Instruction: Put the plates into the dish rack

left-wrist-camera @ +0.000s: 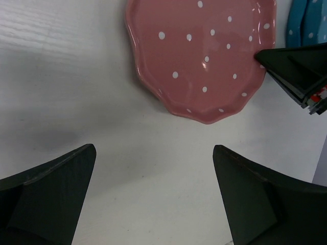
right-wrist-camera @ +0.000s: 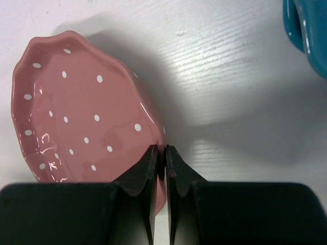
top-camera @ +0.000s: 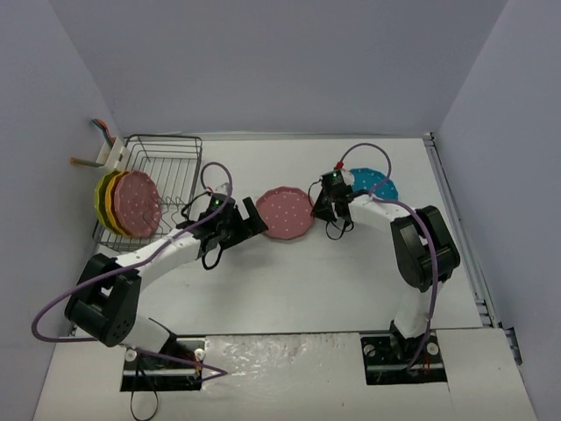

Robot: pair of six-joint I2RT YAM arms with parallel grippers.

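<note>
A pink polka-dot plate (top-camera: 285,212) (left-wrist-camera: 199,56) (right-wrist-camera: 76,117) lies mid-table. My right gripper (top-camera: 317,206) (right-wrist-camera: 161,149) is shut on its right rim, the rim pinched between the two fingers. The left gripper (top-camera: 254,219) (left-wrist-camera: 154,148) stands wide open just left of that plate, with only bare table between its fingers. A turquoise plate (top-camera: 375,182) (right-wrist-camera: 306,30) lies behind the right gripper. The black wire dish rack (top-camera: 162,139) stands at the back left. A lime, an orange-yellow and a pink plate (top-camera: 138,203) stand on edge in it.
A white utensil caddy (top-camera: 110,151) hangs on the rack's far left corner. Grey walls close in the table on the left, back and right. Purple cables loop off both arms.
</note>
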